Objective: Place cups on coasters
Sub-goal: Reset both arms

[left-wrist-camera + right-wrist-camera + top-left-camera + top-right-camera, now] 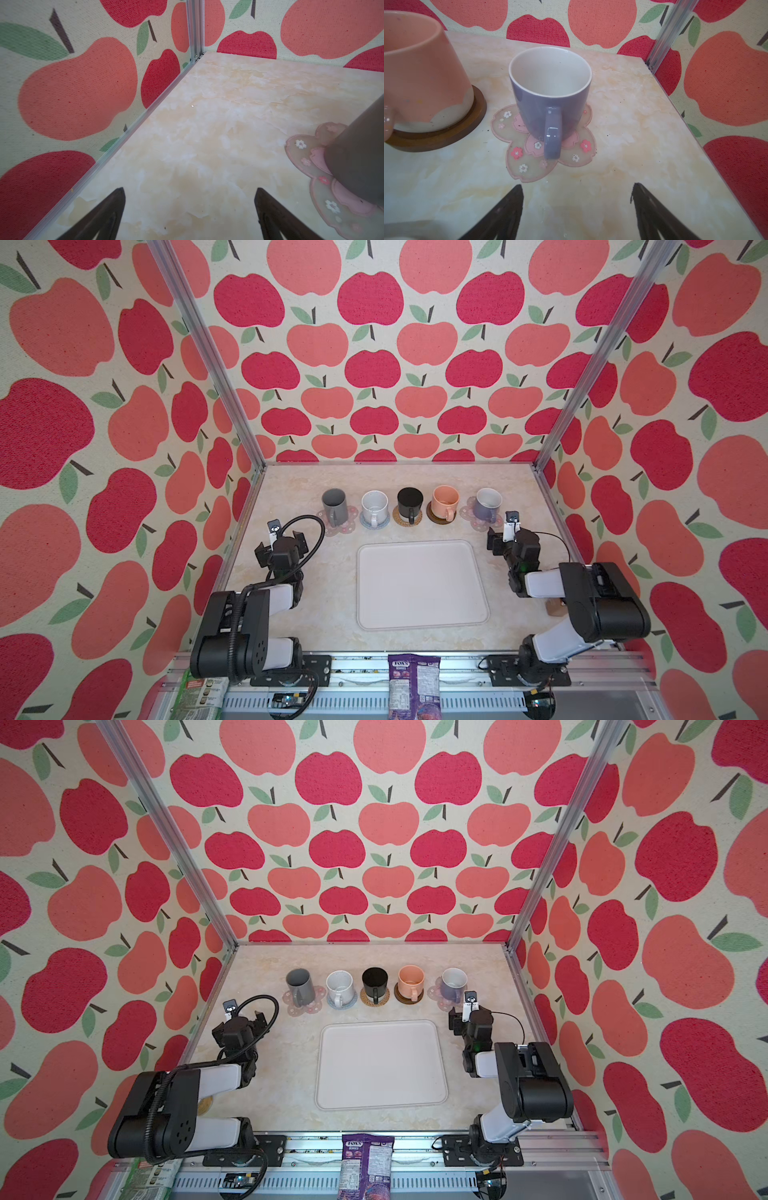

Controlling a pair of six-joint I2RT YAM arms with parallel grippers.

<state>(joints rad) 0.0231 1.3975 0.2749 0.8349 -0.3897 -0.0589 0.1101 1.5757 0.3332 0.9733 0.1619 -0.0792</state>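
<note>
Left pincer [190,189] and right pincer [577,185] gape open, empty. Lavender cup [550,99] sits on pink coaster [529,168]; blurry grey cup [357,155] maybe too.

We are looking into a robot test booth, a lab rig rather than a lived-in room. Its walls [374,344] are apple-print cloth stretched between bare aluminium posts [202,344], closing in a marble-look worktop [291,485] on three sides. The left arm [232,626] and right arm [602,605] are bolted to a slotted metal rail [357,668] along the open front edge, with loose cables and a vented cable duct [332,702] below. The only homely things are mugs [409,499] lined up on coasters [398,516] beside a pale tray [419,585].
</note>
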